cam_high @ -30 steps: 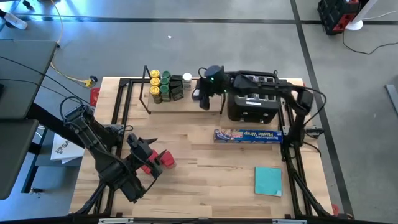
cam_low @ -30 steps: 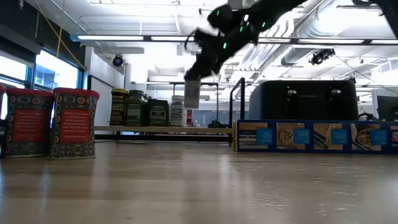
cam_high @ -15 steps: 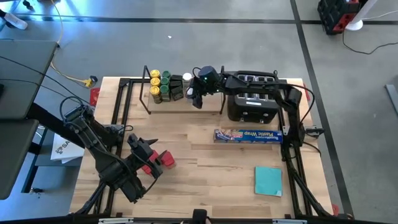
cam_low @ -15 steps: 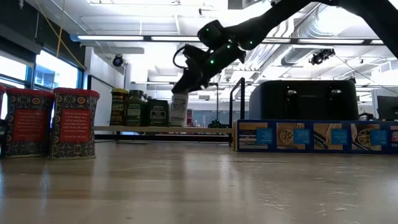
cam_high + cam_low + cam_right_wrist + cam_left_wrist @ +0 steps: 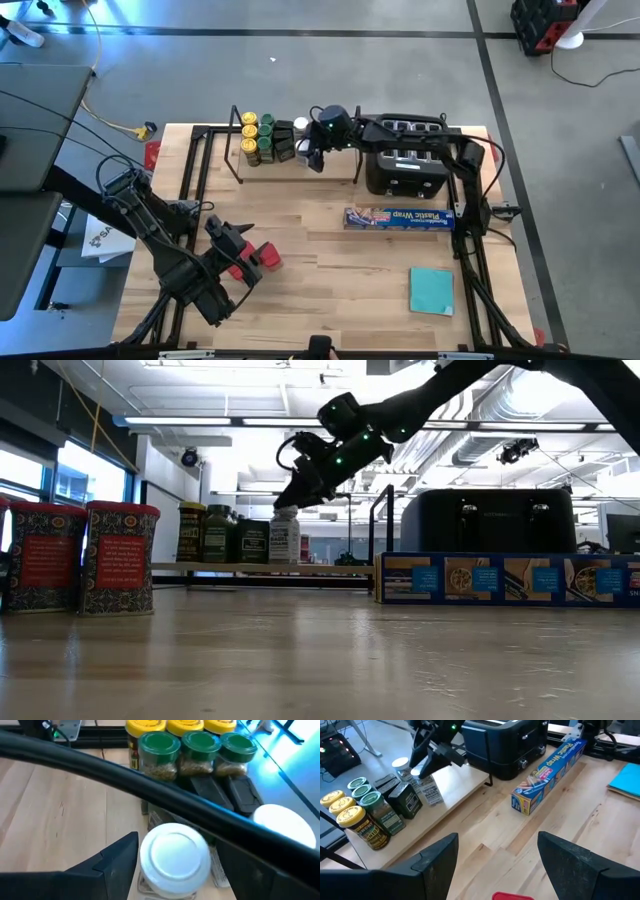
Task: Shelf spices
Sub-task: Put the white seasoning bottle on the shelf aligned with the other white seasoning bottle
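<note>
we see the right hand (image 5: 316, 157) up at the far edge of the desk (image 5: 330, 275), over the shelf (image 5: 340, 172), right above a white-capped spice jar (image 5: 174, 857). its fingers stand apart on either side of the cap w/o pressing it, so open, not gripping. in the low view the jar (image 5: 285, 536) stands upright on the shelf's wooden floor w/ the hand (image 5: 296, 495) just above it.

on the shelf's left part: three yellow-lid jars (image 5: 249, 121) in the leftmost row, front to back, three green-lid jars (image 5: 251, 147) just right of them, then three small black containers (image 5: 284, 142) just beside those. a second white-capped jar (image 5: 281, 822) sits next to the one under the hand, on the far side. right part of the shelf floor is bare wood up to the black toaster (image 5: 408, 160), which stands at the far right corner.

left hand (image 5: 232, 255) hangs high near the desk's near left corner, fingers spread wide, holding nothing. two red square tins (image 5: 82, 558) stand upright side by side, just beside it (image 5: 258, 258), well apart from the shelf.

blue plastic-wrap box (image 5: 398, 217) lies in front of the toaster. flat teal square (image 5: 432, 291) lies nearer the near right corner.
</note>
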You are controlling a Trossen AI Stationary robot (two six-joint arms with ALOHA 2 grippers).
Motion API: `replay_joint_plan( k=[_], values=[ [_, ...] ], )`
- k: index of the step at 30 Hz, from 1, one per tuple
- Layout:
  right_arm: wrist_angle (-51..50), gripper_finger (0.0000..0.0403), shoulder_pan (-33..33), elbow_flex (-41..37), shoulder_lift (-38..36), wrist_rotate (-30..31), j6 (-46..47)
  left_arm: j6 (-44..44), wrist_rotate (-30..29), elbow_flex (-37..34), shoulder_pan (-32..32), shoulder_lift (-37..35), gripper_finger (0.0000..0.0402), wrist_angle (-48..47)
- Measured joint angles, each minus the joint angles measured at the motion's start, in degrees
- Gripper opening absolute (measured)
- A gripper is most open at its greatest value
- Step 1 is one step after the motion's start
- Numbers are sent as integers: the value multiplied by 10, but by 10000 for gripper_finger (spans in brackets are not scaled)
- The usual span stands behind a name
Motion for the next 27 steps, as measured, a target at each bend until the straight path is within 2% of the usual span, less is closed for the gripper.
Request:
replay_joint_plan(
  k=[11, 17, 20, 24, 27],
  values=[
    [-36, 264, 7, 21, -49, 6, -15, 0, 10, 0, 0, 0, 268, 9],
    [-118, 251, 31, 21, -78, -4, -55, 0, 12, 0, 0, 0, 268, 9],
    [-177, 223, 57, 21, -71, -21, -95, 4, 12, 0, -1, 0, 268, 9],
    [-198, 160, 82, 21, -42, -24, -106, 4, 11, 0, -1, 0, 268, 9],
    [-192, 110, 83, 21, -12, 2, -106, 4, 10, 0, -1, 0, 268, 9]
  ],
)
